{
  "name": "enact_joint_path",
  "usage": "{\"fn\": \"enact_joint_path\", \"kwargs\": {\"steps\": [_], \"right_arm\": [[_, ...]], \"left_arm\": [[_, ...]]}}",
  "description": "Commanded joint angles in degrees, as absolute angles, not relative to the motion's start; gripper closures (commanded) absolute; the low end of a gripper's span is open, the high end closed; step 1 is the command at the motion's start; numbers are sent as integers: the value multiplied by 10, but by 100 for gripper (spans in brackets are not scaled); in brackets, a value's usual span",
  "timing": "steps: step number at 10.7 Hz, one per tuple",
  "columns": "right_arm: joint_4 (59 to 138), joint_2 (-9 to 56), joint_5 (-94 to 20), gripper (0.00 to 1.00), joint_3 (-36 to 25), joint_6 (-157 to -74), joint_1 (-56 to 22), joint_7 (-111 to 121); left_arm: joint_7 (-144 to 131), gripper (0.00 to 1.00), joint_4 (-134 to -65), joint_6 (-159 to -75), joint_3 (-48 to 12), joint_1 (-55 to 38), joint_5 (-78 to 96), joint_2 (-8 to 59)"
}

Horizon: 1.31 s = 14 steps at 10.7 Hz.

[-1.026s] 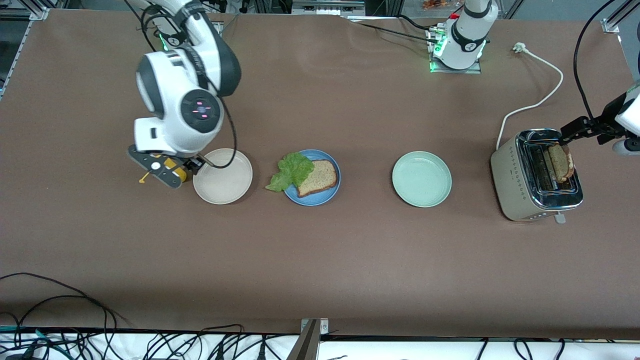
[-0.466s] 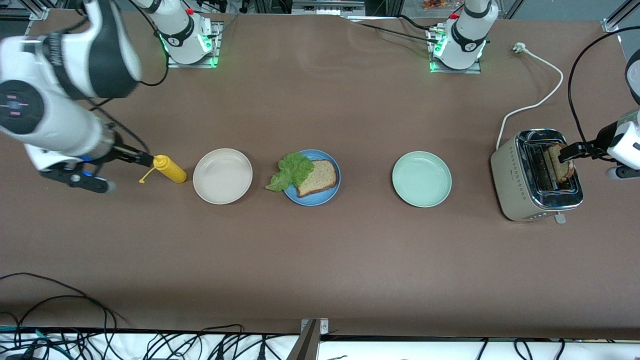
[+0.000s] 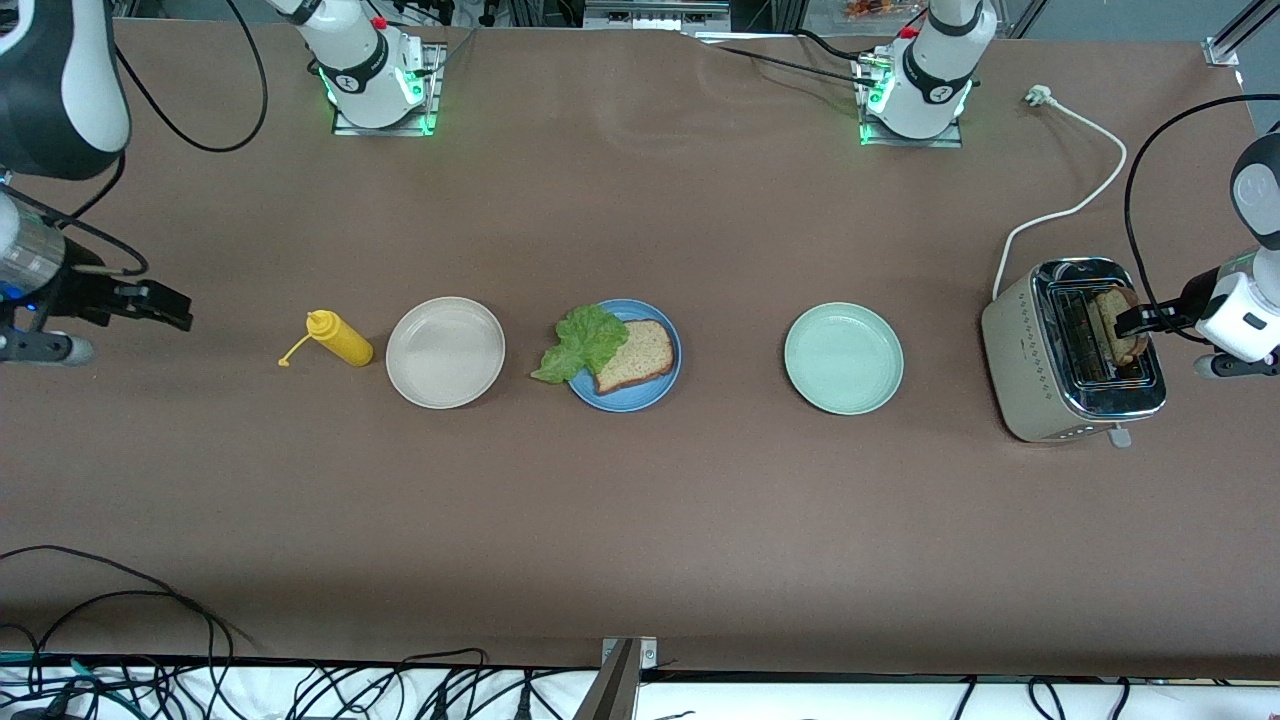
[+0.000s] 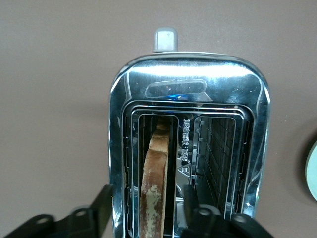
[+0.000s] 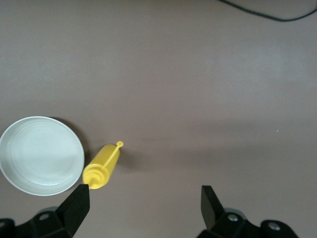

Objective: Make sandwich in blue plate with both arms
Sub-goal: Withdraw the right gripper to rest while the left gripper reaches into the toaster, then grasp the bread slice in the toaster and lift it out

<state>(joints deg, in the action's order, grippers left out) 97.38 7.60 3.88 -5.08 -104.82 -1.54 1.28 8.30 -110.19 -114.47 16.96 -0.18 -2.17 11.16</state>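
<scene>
The blue plate (image 3: 655,390) holds one brown bread slice (image 3: 637,357), and a green lettuce leaf (image 3: 580,343) lies partly over that slice and over the rim. A second slice (image 3: 1118,322) (image 4: 154,173) stands upright in a slot of the toaster (image 3: 1040,360) (image 4: 188,74). My left gripper (image 3: 1135,322) (image 4: 146,206) straddles this slice. Its fingers (image 4: 101,203) stand apart with a gap to the bread on each side. My right gripper (image 3: 178,307) (image 5: 146,203) hangs open and empty over bare table at the right arm's end.
A yellow squeeze bottle (image 3: 340,340) (image 5: 101,166) lies beside a cream plate (image 3: 445,352) (image 5: 42,155). A mint-green plate (image 3: 843,358) sits between the blue plate and the toaster. The toaster's white cord (image 3: 1080,200) runs toward the left arm's base.
The right arm has swung from the cream plate out to its end of the table. The left gripper has moved along the toaster slot, its fingers narrowing round the slice.
</scene>
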Motion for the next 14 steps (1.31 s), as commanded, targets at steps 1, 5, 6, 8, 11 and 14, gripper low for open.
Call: {"fn": "enact_joint_path", "kwargs": {"steps": [1, 5, 6, 8, 11, 14], "right_arm": [[1060, -21, 21, 0, -47, -1082, 3, 61], [1028, -30, -19, 0, -58, -1017, 2, 80], [1009, -22, -20, 0, -61, -1013, 3, 83], [972, -18, -17, 0, -69, -966, 4, 81], [963, -16, -11, 0, -80, -951, 4, 80], [949, -12, -9, 0, -85, -919, 1, 86]], "left_arm": [[94, 100, -1097, -1148, 173, -4, -35, 116], [102, 100, -1083, -1142, 173, -8, -35, 84], [103, 100, -1080, -1141, 172, -8, -35, 63], [100, 100, -1078, -1127, 168, -10, -35, 13], [98, 100, -1078, -1072, 134, -10, -35, -53], [16, 100, -1081, -1032, 46, -9, -35, -75]]}}
